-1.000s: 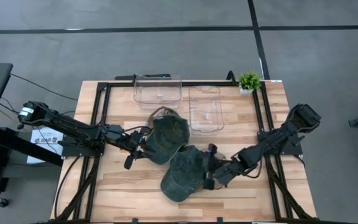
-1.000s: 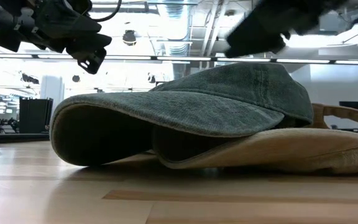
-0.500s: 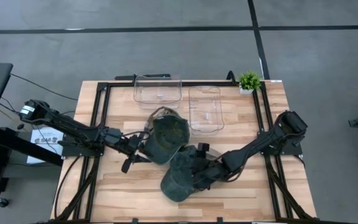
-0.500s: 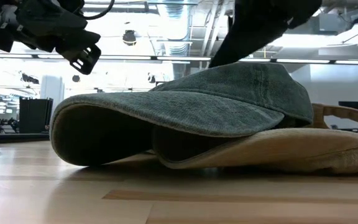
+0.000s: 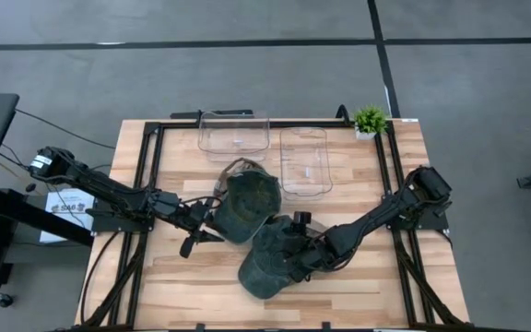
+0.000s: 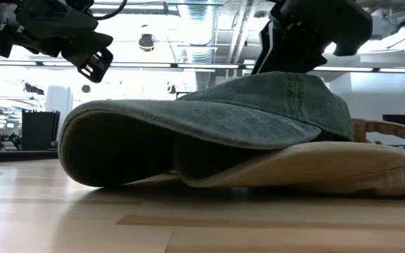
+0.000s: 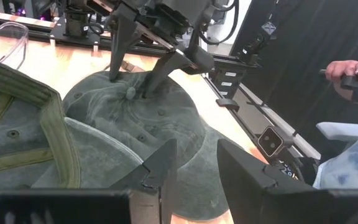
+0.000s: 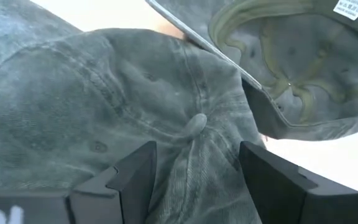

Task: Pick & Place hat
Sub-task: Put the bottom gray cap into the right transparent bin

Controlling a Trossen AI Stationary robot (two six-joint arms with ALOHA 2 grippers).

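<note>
Three caps lay on the wooden table [image 5: 358,277], two of faded grey-green denim with stitched panels and a tan one partly under the upright cap. The upright cap [image 5: 267,261] sat crown up with a cloth button at its top, directly under the right gripper [image 5: 295,263], whose fingers stood apart and straddled that button without closing on the cloth; in the left wrist view the fingertips appeared to press into the crown, though contact was hard to judge. The overturned cap [image 5: 250,205] lay inside up just beyond, showing olive seam tape and a white label, its brim edge lying against the first cap's crown. The left gripper [image 5: 201,221] hung beside the overturned cap's rim, jaws parted and holding nothing.

Two clear plastic bins stood farther off past both grippers: a wider bin [image 5: 234,133] and a narrower bin [image 5: 304,161], both rounded at the corners, with nothing seen inside them. One small potted plant [image 5: 370,120] stood at the table's far corner on the right arm's side.
</note>
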